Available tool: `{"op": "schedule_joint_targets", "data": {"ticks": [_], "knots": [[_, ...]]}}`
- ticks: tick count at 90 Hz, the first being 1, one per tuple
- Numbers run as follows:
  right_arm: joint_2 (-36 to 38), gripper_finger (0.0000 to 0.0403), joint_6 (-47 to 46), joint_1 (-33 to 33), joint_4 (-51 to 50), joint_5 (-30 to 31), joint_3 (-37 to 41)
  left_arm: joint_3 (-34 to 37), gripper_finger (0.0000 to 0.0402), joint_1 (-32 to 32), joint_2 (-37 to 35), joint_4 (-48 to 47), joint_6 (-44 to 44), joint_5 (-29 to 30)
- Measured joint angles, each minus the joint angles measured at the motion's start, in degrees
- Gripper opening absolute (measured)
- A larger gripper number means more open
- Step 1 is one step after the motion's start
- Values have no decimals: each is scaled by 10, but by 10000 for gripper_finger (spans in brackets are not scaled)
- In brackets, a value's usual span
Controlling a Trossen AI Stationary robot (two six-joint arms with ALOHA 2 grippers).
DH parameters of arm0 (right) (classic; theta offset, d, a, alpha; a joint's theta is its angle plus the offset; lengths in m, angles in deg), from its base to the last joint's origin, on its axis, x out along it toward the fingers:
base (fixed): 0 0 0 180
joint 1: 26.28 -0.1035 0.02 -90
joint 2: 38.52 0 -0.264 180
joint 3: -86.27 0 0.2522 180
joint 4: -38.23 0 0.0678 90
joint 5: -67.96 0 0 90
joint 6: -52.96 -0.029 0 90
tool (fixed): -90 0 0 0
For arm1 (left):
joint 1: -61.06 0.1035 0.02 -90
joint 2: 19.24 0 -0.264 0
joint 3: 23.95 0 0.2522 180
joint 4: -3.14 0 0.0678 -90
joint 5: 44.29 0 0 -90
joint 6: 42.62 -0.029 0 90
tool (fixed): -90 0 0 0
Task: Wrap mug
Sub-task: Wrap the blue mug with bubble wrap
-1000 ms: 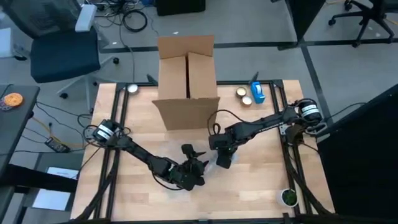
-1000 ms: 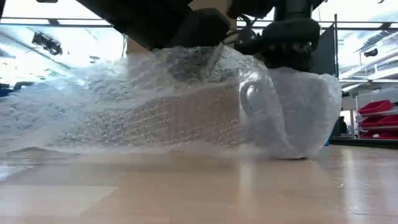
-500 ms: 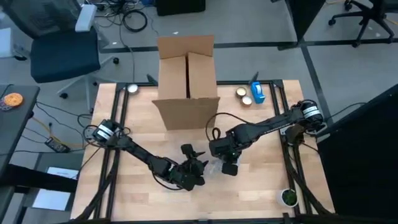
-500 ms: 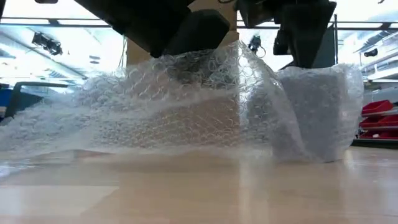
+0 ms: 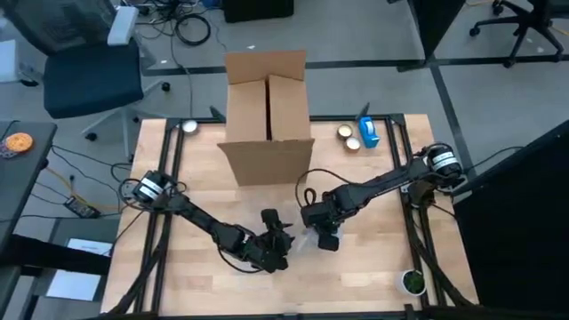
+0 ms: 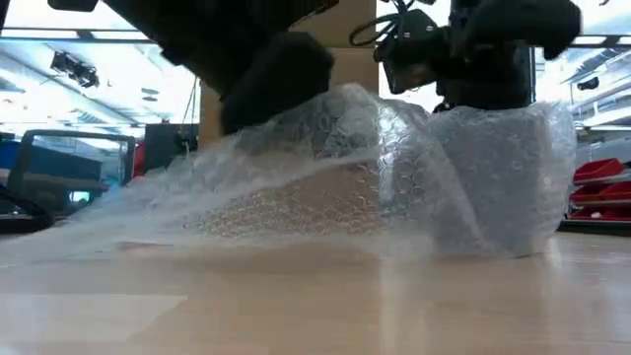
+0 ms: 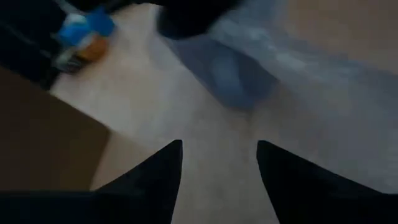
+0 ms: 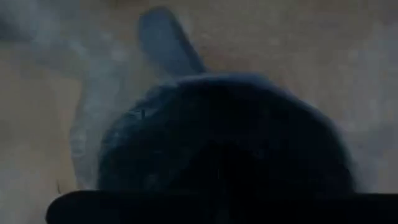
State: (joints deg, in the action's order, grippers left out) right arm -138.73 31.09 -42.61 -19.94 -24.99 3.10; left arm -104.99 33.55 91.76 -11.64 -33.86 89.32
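Since a moment ago, the bubble wrap has sagged lower under the left gripper. Its fingers are spread, holding nothing. Right gripper sits above the mug; grip unclear.

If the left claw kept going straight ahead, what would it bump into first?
Probably the bubble wrap lying on the table ahead of the open left gripper; the mug sits inside it. Depth is hard to judge.

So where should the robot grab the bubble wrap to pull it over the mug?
Probably the loose flat edge of the bubble wrap, trailing over the table on the side away from the mug. It thins to a single low layer there, so fingers could pinch it from above. The left gripper is open nearby; the right gripper hangs over the mug.
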Motion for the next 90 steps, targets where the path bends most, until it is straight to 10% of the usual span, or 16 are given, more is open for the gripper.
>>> {"op": "schedule_joint_targets", "data": {"ticks": [37,64,90], "knots": [[0,0,161,-53,73,-57,26,0,192,8,-2,-75,73,-34],[0,0,245,-90,82,-20,26,-1,192,18,29,-116,195,-200],[0,0,258,-96,89,-7,26,-5,192,38,50,-168,201,-175]]}}
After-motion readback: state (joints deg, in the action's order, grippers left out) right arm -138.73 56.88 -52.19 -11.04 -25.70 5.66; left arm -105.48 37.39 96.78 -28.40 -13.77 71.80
